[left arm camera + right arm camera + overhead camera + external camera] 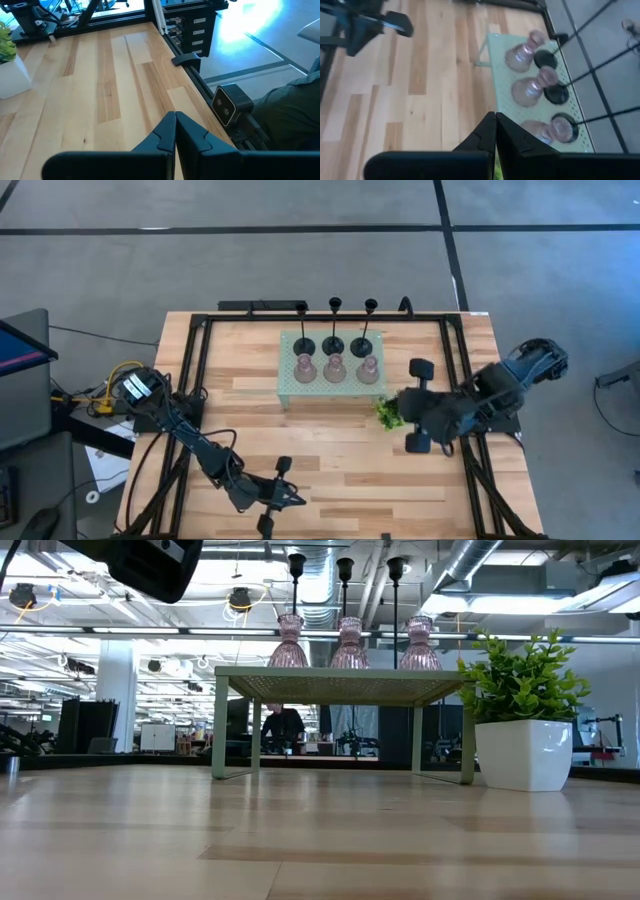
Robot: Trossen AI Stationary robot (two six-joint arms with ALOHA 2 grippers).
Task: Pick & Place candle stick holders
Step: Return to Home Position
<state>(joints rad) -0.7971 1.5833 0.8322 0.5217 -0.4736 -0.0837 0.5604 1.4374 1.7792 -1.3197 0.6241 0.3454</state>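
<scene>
Three black candle stick holders [333,345] with thin stems stand on their disc bases in the far row of a pale green perforated tray [290,390]. Three squat pinkish holders [334,368] stand in its near row. Both rows also show in the low view [349,645] and the right wrist view [532,87]. My right gripper [402,406] is shut and empty, hovering to the right of the tray above the small plant; its tips show in its wrist view [495,117]. My left gripper [297,498] is shut and empty near the table's front edge, as its wrist view [175,120] also shows.
A small green plant [389,413] in a white pot [523,753] stands by the tray's right front corner. The tray stands on legs [218,725] above the wooden table. A black frame [455,350] runs along the table's edges. A person shows far behind the table [283,725].
</scene>
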